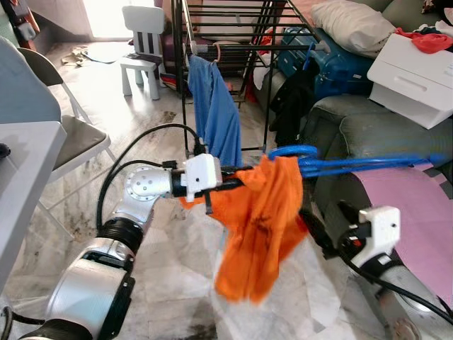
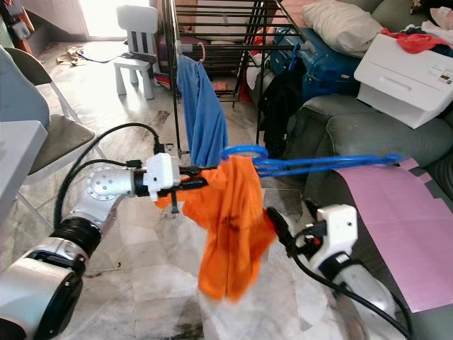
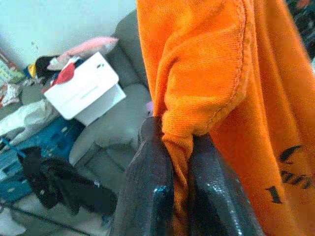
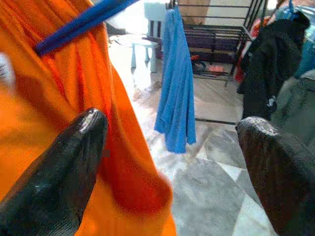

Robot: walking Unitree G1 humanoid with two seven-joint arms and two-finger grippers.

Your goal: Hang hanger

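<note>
An orange shirt [image 1: 260,227] hangs in front of me, bunched at one edge. My left gripper [image 1: 237,185] is shut on that bunched cloth, and the left wrist view shows the fold pinched between its fingers [image 3: 152,191]. A blue hanger [image 1: 368,164] pokes out of the shirt's top and reaches to the right, blurred. Its hook [image 1: 290,151] curves above the cloth. My right gripper [image 1: 318,225] is open, low and just right of the shirt, with nothing between its fingers [image 4: 64,162]. Behind stands a black drying rack [image 1: 244,28].
A blue shirt [image 1: 216,117] hangs on the rack's near left corner. A grey sofa [image 1: 368,131] carries a white box [image 1: 414,74] and a pink sheet [image 1: 417,212]. A black garment [image 1: 290,99], a white child's chair [image 1: 141,49] and a folding chair [image 1: 71,134] stand around.
</note>
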